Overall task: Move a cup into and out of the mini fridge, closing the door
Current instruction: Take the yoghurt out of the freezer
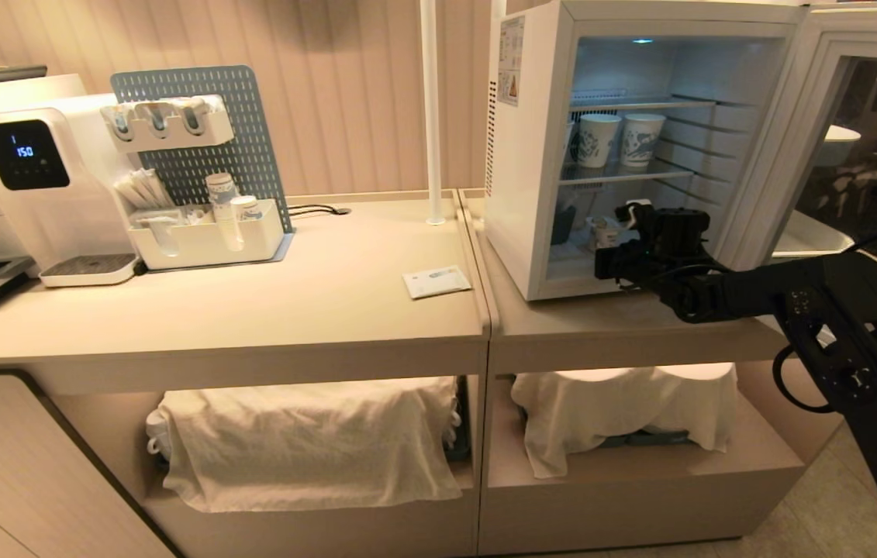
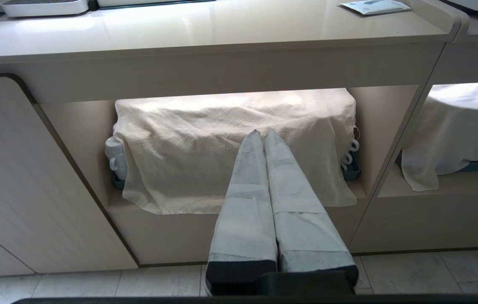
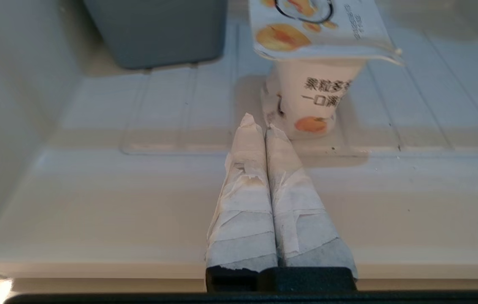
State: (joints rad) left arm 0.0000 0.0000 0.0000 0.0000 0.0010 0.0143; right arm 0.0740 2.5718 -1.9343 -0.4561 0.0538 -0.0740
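Fridge floor (image 3: 137, 202): cup (image 3: 315, 105) upright just beyond closed, empty right fingers (image 3: 245, 169).

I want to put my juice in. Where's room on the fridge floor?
The bare floor between the left wall and the cup, in front of the grey box, is free. It is crowded around the cup, where the right hand sits shut.

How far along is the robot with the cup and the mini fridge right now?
Done: the cup stands on the floor of the mini fridge, and the right pincer is shut and empty in front of it. In hand: nothing is held; the right arm reaches into the bottom compartment. Left: the door stands open, so taking the cup out and closing the door remain. The left pincer is parked, shut, below the counter.
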